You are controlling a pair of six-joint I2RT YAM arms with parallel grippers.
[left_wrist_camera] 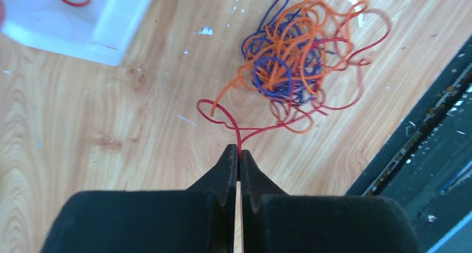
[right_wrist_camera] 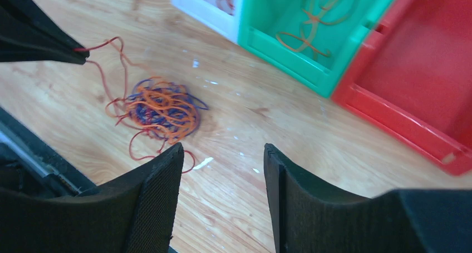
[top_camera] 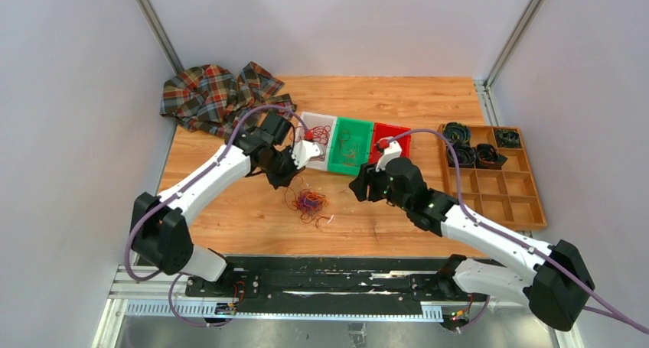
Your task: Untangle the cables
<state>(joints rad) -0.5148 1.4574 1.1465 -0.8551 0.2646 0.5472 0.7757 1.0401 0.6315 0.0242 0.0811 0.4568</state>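
Your left tool [left_wrist_camera: 239,152] is pinched shut on a red strand [left_wrist_camera: 239,132] of the cables [left_wrist_camera: 295,58], tangled on the counter [left_wrist_camera: 111,142] toward its near edge, left of middle. Your right tool [right_wrist_camera: 222,148] hangs open, gripping nothing. Farther in, mid-counter: white bin [right_wrist_camera: 206,8], green bin [right_wrist_camera: 289,55], red bin [right_wrist_camera: 423,69].

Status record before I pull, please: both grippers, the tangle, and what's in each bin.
left gripper: fingers shut on red cable that runs out of the tangle
right gripper: open, empty, above the table
tangle: red, orange and purple, knotted together on the table
white bin: red strands
green bin: orange strands
red bin: no cable seen
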